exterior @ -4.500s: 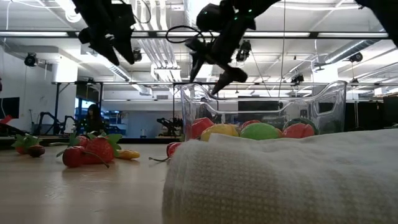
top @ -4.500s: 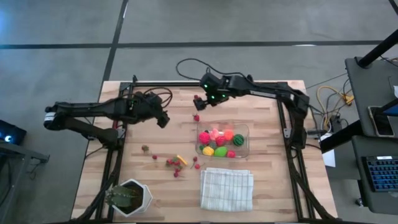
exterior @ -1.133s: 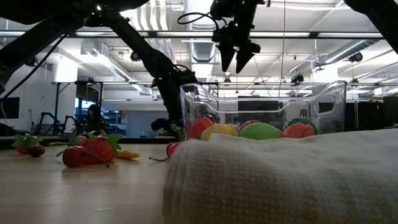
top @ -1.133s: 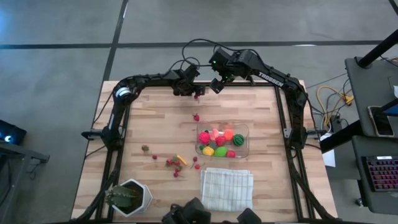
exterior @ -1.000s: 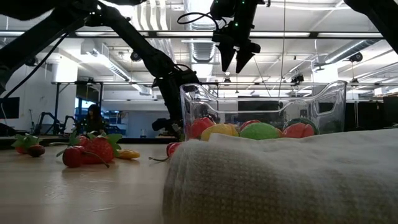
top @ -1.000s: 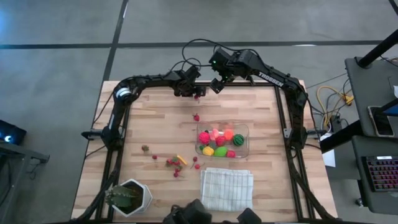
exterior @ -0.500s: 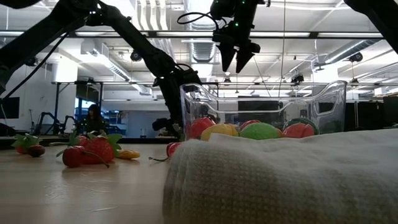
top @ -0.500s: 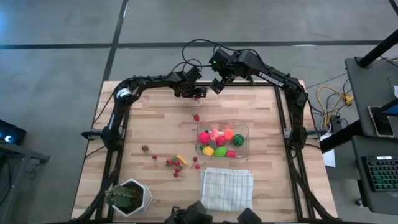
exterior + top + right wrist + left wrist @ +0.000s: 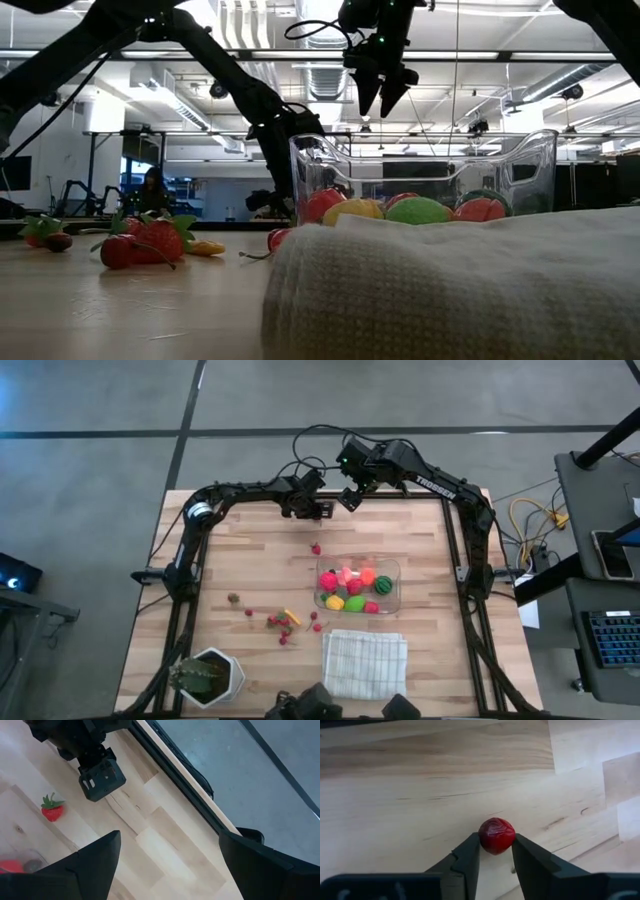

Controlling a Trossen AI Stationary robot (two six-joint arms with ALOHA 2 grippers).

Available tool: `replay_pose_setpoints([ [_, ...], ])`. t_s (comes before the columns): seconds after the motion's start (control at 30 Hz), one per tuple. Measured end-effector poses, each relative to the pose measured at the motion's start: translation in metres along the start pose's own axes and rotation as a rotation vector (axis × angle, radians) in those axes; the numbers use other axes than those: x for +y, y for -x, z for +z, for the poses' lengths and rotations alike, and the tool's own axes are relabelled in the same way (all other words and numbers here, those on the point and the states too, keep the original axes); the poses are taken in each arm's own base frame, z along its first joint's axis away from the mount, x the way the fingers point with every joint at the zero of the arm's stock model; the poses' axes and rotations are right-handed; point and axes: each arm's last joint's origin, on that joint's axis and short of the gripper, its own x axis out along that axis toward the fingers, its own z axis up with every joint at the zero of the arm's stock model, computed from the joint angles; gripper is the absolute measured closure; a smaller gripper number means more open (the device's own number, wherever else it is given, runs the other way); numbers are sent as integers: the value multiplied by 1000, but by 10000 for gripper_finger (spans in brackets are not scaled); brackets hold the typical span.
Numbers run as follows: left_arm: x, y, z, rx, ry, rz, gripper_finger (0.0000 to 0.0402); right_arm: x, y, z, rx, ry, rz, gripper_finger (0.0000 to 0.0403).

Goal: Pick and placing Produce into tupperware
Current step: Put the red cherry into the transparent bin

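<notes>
- Left wrist view puts the left gripper (image 9: 495, 851) low at the far edge of the table (image 9: 395, 795), its two fingers (image 9: 467, 855) narrowed right up against a small round red berry (image 9: 496, 835). They flank it and appear to touch, though I can't say the pinch is firm yet.
- The berry is smooth and round, gripped only at the fingertips; if the jaws press off-centre, I'd expect it to squirt out and roll, possibly off the table edge just behind.
- A lift started before the pinch settles would leave it on the wood.
- Outward from there, a toy strawberry (image 9: 316, 547) lies between this spot and the tupperware (image 9: 390, 568), which sits mid-table, already loaded with pink, yellow, green and striped pieces (image 9: 352, 589).
- More produce is scattered (image 9: 281, 622) nearer the white cloth (image 9: 365, 663); a low carry could knock pieces about.
- The right gripper (image 9: 350, 497) hovers close by, fingers spread and empty; the two arms are near enough that a careless swing could clip one another.
</notes>
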Motion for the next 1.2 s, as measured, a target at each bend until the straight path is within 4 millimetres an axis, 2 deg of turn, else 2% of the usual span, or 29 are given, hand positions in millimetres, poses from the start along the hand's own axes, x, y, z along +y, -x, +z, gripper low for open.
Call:
replay_pose_setpoints([
  [0.33,-3,4,2,-18,-3,-28,311,-1,0,0,-4,18,-29,74],
  [0.47,-13,22,2,-37,-25,-79,311,-4,8,-1,-24,13,-52,74],
  [0.67,-40,55,-12,-90,-164,-149,311,-14,34,-7,-94,-78,-85,74],
  [0.9,-83,99,-55,-186,-483,-193,311,-21,81,-22,-204,-216,-53,74],
  [1.07,-113,131,-99,-276,-784,-210,311,-11,116,-39,-285,-278,10,74],
  [1.2,-128,147,-136,-281,-961,-264,311,5,134,-54,-333,-323,5,74],
])
